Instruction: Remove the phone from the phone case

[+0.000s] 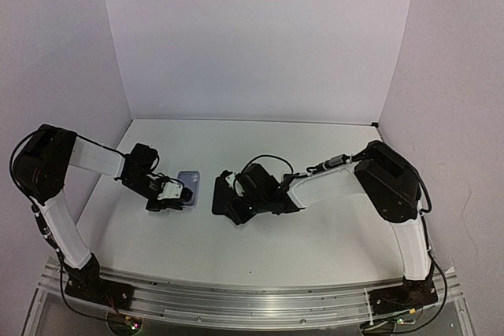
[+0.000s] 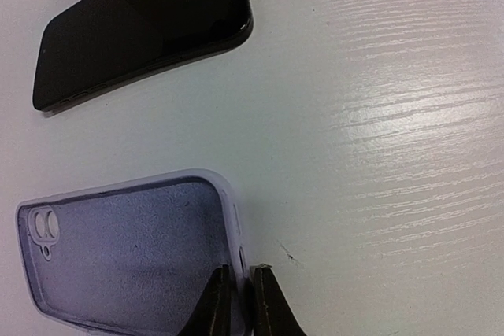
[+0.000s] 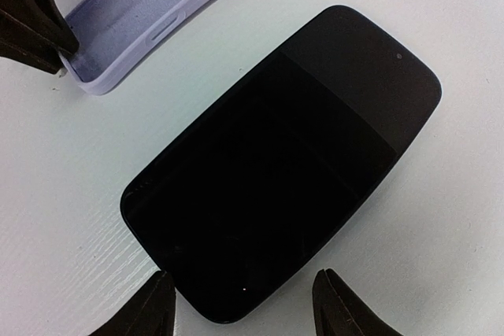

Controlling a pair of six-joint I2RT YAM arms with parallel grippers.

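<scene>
Right gripper (image 3: 244, 277) spread wide, straddling end of phone (image 3: 283, 163); contact unclear. Phone: glossy black slab, rounded corners, flat on white wood-grain table (image 2: 394, 116), fully outside case. Left gripper (image 2: 242, 273) pinched on rim of phone case (image 2: 118, 257): lilac, matte, soft-looking, empty. Extraction looks done; next move likely release, retreat.

The phone (image 3: 276, 186) lies flat on the table (image 1: 315, 241), just right of the case (image 2: 126, 265) and apart from it

The black phone (image 3: 283, 163) lies flat and screen-up on the white table (image 2: 378, 116), fully out, with the empty lilac case (image 2: 126, 257) open-side up just beside it.
</scene>
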